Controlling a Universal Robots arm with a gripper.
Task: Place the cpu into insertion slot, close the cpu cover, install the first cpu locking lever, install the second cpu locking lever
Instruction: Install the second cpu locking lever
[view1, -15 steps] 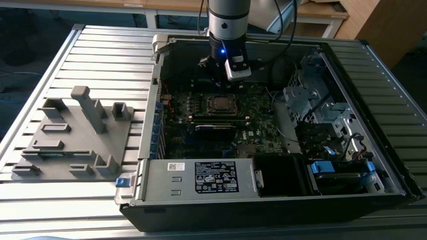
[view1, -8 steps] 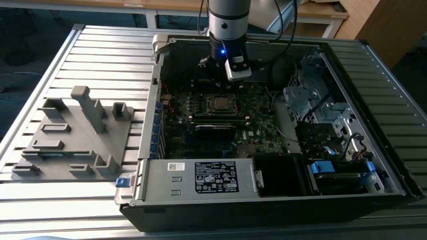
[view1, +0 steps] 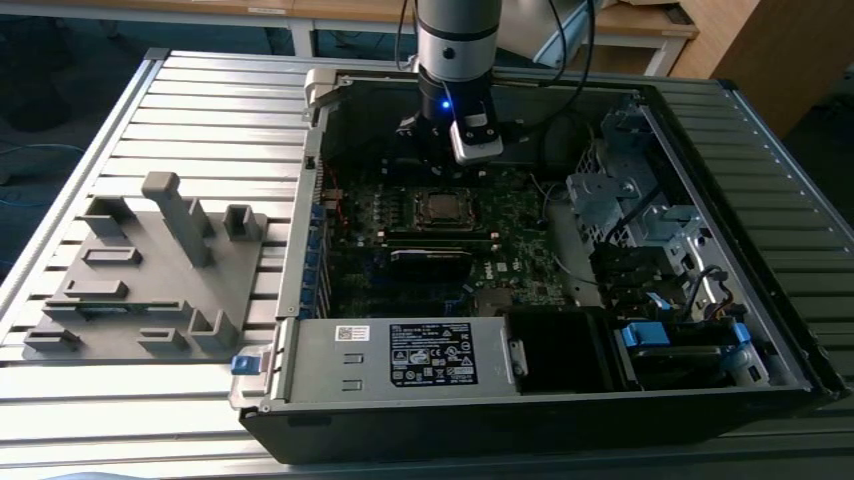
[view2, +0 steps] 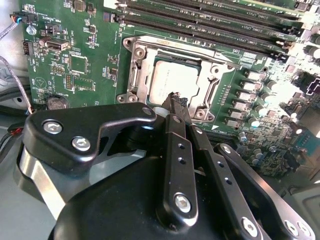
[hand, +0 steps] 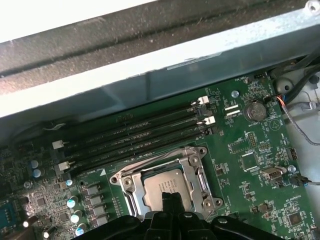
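Black two-fingered tool (view2: 176, 102) hangs inside the open black computer case (view1: 747, 330), fingers pressed together, holding nothing. Tips sit just above the near edge of the small flat silver-grey square cpu (view2: 172, 80), which lies seated in the dark square insertion slot (hand: 131, 186). Shiny hinged metal cpu cover (view2: 212, 75) lies flat around the chip. Green motherboard (hand: 250, 150) surrounds the tool. Case rests on the slatted metal bench (view1: 200, 110).
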